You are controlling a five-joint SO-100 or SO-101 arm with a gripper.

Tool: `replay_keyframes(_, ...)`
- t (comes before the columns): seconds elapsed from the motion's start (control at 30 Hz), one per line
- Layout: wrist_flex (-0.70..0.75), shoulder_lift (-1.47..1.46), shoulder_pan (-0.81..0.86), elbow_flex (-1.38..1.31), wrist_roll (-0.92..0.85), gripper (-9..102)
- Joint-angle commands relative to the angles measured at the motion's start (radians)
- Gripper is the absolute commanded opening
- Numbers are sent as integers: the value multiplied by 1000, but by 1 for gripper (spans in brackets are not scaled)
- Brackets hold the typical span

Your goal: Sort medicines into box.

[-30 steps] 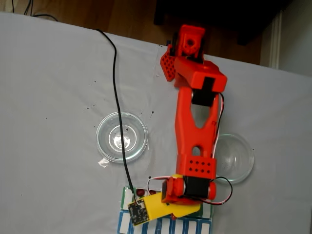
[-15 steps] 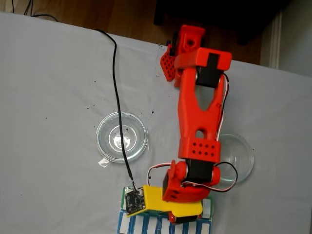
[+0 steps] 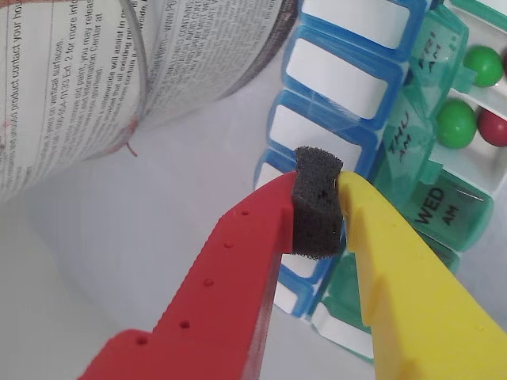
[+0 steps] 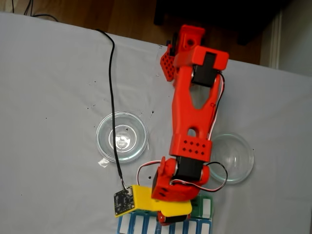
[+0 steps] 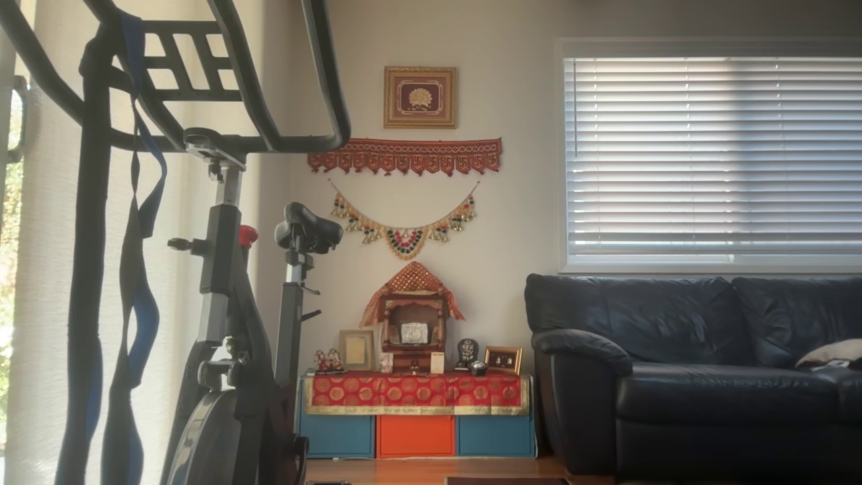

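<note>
The gripper (image 3: 321, 202) is seen closed in the wrist view, its red and yellow fingers pressed against a dark foam pad (image 3: 317, 207), with no ball held between them. In the fixed view the arm (image 4: 192, 122) is found shifted left along the box (image 4: 202, 207) compared with a second ago, and the wrist is turned so that the yellow finger sits further left. The box (image 3: 428, 170) is seen in the wrist view just beyond the fingertips, beside the blue row (image 3: 333, 87). Two green balls (image 3: 456, 123) and a red ball (image 3: 495, 127) are noted in its open compartments at the upper right. Both glass dishes (image 4: 122, 137) appear empty. It is judged that the box's open lids are being pushed shut and that sorting is near its end, though the full count cannot be confirmed.
</note>
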Motion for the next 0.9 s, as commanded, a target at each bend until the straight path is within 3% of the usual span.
replay_keyframes(0.0,21,40,11,-100,-29,1)
replay_keyframes(0.87,341,-310,15,-393,-262,1)
